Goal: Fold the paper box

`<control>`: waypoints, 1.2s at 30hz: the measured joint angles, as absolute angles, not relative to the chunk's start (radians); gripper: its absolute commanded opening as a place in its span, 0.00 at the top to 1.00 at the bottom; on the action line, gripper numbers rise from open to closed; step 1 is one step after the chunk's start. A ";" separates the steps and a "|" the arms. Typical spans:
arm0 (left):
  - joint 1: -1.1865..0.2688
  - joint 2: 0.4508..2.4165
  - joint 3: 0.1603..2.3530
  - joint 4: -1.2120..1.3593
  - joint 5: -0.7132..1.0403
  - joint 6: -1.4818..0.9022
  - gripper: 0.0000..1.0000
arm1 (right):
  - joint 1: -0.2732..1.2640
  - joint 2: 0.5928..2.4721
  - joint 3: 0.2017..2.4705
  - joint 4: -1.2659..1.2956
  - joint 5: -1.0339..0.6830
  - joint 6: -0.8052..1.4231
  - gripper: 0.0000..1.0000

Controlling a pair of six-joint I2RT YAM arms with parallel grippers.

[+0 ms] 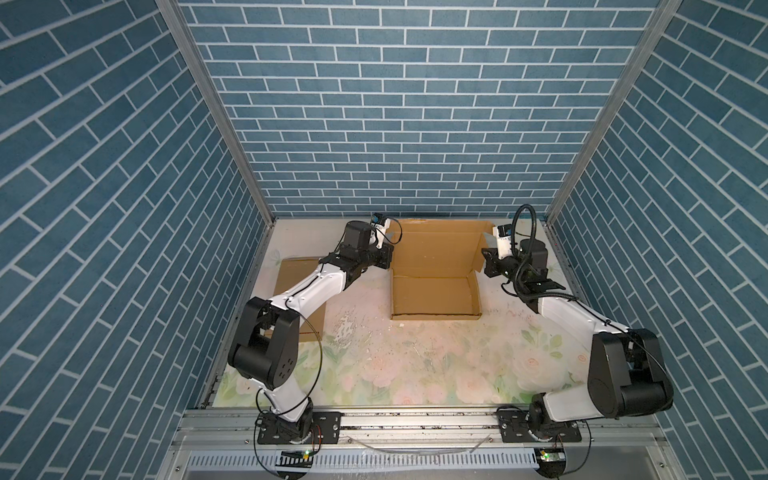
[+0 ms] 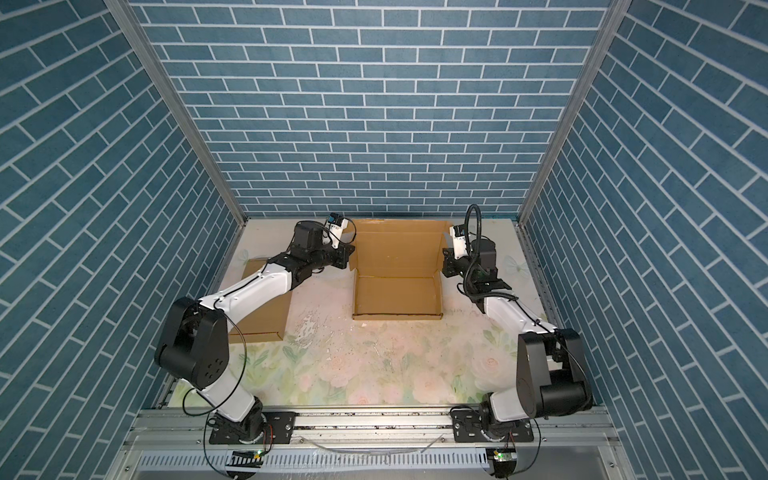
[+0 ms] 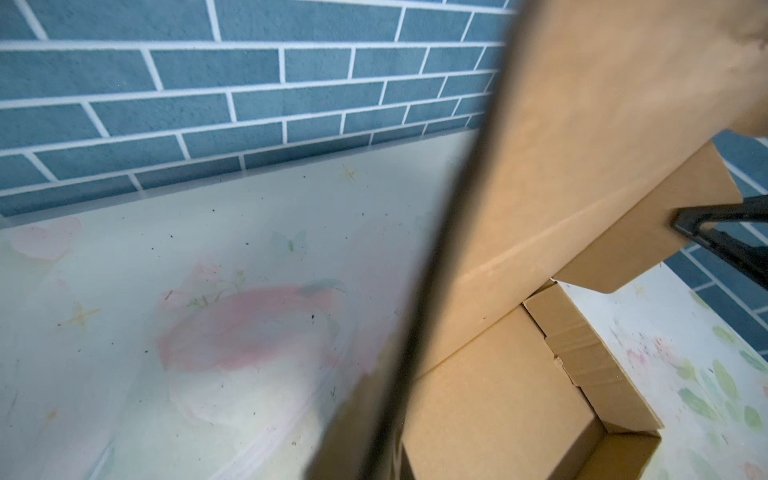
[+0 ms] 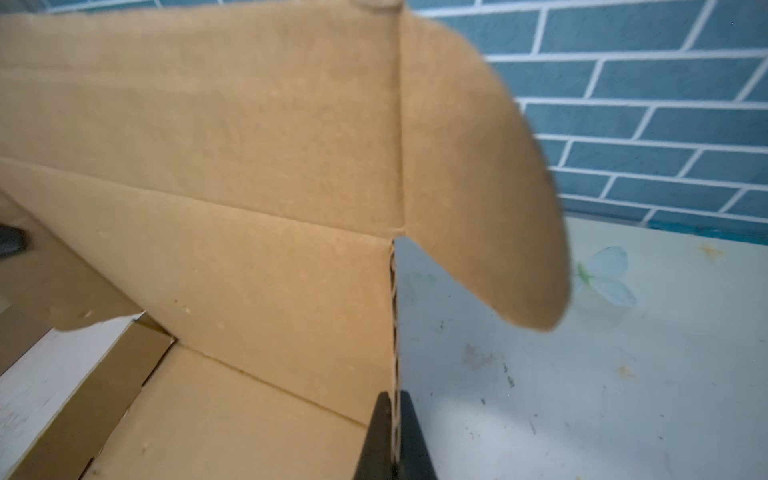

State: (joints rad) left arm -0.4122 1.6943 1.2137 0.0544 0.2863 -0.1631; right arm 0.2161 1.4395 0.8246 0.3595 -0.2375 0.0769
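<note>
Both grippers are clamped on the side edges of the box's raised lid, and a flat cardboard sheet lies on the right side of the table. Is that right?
Not quite: both top views show the flat cardboard sheet on the left side of the table, partly under the left arm. The left gripper and right gripper are indeed clamped on the side edges of the raised lid.

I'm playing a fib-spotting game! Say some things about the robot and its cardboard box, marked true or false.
1. The right gripper pinches an edge of the paper box. True.
2. The box is closed. False: its lid stands raised, the inside showing.
3. A flat cardboard sheet lies under the left arm. True.
4. The walls are red. False: they are blue brick.
5. The left gripper hangs far from the box. False: it is shut on the lid's left edge.
</note>
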 measured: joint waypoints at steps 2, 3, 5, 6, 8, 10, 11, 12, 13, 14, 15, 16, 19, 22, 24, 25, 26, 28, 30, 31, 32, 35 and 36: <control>-0.417 1.714 1.214 0.107 0.269 -0.185 0.97 | 0.240 1.439 0.808 0.416 -0.157 0.108 1.00; -0.419 1.725 1.214 0.130 0.262 -0.194 0.97 | 0.249 1.439 0.800 0.441 -0.128 0.120 1.00; -0.426 1.749 1.215 0.182 0.248 -0.216 0.97 | 0.266 1.439 0.777 0.500 -0.071 0.147 1.00; -0.428 1.759 1.215 0.200 0.244 -0.224 0.97 | 0.273 1.439 0.765 0.522 -0.053 0.156 1.00; -0.437 1.779 1.215 0.244 0.227 -0.242 0.97 | 0.283 1.440 0.735 0.562 -0.021 0.169 1.00; -0.446 1.795 1.213 0.278 0.211 -0.257 0.97 | 0.286 1.440 0.707 0.590 -0.003 0.179 1.00; -0.451 1.802 1.210 0.291 0.203 -0.264 0.96 | 0.286 1.440 0.692 0.604 0.002 0.181 1.00; -0.456 1.806 1.204 0.307 0.198 -0.268 0.96 | 0.286 1.440 0.679 0.615 0.005 0.184 1.00; -0.461 1.808 1.195 0.320 0.191 -0.273 0.96 | 0.286 1.440 0.666 0.623 0.005 0.186 1.00; -0.466 1.808 1.184 0.331 0.183 -0.275 0.96 | 0.286 1.440 0.650 0.632 0.006 0.188 1.00; -0.471 1.808 1.174 0.342 0.176 -0.276 0.96 | 0.286 1.439 0.638 0.640 0.006 0.193 1.00; -0.476 1.808 1.160 0.360 0.169 -0.277 0.96 | 0.286 1.439 0.621 0.660 0.007 0.199 1.00; -0.483 1.808 1.107 0.427 0.159 -0.282 0.96 | 0.288 1.426 0.580 0.709 0.012 0.215 1.00; -0.487 1.804 1.052 0.507 0.157 -0.292 0.96 | 0.303 1.409 0.538 0.754 0.033 0.234 1.00; -0.490 1.800 1.024 0.547 0.157 -0.298 0.96 | 0.320 1.402 0.517 0.777 0.063 0.241 1.00; -0.492 1.799 1.010 0.569 0.156 -0.300 0.96 | 0.329 1.400 0.507 0.793 0.079 0.245 1.00; -0.492 1.799 0.997 0.592 0.156 -0.302 0.96 | 0.339 1.399 0.494 0.812 0.096 0.250 1.00; -0.495 1.799 0.972 0.634 0.155 -0.303 0.96 | 0.353 1.399 0.470 0.848 0.123 0.262 1.00; -0.498 1.799 0.948 0.675 0.153 -0.307 0.96 | 0.361 1.401 0.455 0.875 0.140 0.273 1.00; -0.499 1.799 0.935 0.697 0.153 -0.308 0.96 | 0.365 1.402 0.450 0.884 0.147 0.279 1.00; -0.500 1.799 0.922 0.718 0.153 -0.311 0.96 | 0.369 1.403 0.447 0.892 0.154 0.285 1.00; -0.502 1.799 0.897 0.760 0.152 -0.319 0.96 | 0.381 1.404 0.442 0.903 0.170 0.292 1.00; -0.503 1.799 0.893 0.768 0.152 -0.321 0.96 | 0.384 1.404 0.442 0.904 0.174 0.293 1.00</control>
State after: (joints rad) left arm -0.5026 1.7988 0.8932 0.7681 0.1516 -0.3214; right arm 0.3836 1.4036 0.4419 0.9035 0.1738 0.2932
